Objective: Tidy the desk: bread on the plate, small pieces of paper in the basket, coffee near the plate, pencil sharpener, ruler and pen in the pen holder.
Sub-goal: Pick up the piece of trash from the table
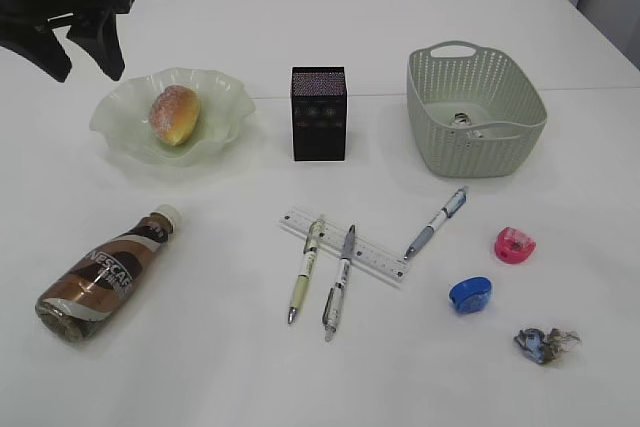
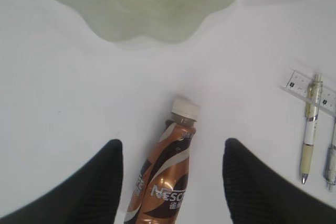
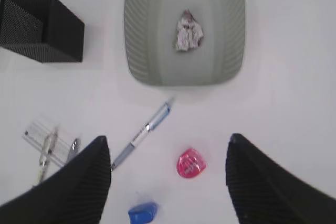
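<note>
Around the pen holder [image 1: 319,114] we count three pens [image 1: 305,282], one ruler [image 1: 372,252], two sharpeners [image 1: 515,245]; both grippers [image 2: 172,182] [image 3: 168,177] hang spread, empty.

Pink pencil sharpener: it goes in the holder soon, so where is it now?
In the exterior view the pink pencil sharpener lies on the table's right side, in front of the basket, just beyond the blue sharpener.

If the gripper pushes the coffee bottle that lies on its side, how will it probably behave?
The coffee bottle is round and lies flat, so it would probably roll sideways. Its glossy wrap looks slippery. It seems full, so likely rather heavy.
</note>
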Robot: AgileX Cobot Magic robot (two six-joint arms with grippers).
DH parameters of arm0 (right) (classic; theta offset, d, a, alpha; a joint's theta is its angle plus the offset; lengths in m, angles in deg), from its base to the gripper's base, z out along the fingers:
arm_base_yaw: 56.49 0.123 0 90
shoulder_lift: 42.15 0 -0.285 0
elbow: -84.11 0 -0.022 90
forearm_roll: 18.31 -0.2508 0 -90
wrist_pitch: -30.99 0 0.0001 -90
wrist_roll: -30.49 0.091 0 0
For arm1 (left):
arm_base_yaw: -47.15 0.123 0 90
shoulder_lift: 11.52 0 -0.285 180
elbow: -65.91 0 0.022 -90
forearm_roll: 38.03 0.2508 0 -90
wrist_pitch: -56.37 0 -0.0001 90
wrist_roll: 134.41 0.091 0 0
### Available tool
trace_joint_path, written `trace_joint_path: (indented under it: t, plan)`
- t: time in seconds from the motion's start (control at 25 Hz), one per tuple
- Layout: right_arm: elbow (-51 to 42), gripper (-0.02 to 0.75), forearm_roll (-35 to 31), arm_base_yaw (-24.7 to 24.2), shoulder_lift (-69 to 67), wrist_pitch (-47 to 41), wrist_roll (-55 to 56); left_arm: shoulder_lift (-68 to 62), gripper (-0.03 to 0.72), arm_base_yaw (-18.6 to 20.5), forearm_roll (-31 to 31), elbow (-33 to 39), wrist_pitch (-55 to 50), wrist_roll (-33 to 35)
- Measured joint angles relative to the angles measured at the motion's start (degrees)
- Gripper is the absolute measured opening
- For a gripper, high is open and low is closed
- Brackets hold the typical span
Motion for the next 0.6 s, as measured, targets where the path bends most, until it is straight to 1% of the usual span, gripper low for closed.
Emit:
trace_joint_path:
  t: [0.24,0.4,0.6]
  plan:
    - [-14.9,0.535,-0.4,0.0,7.6,0.0,-0.3,0.1,0.433,0.0,-1.0,0.0,0.0,0.0]
    - [-22.6,0.535,-0.4,0.0,9.6,0.0,0.2,0.3,0.433,0.0,-1.2,0.0,0.0,0.0]
    - [-30.4,0.535,-2.6,0.0,9.7,0.2,0.7,0.3,0.433,0.0,-1.2,0.0,0.0,0.0]
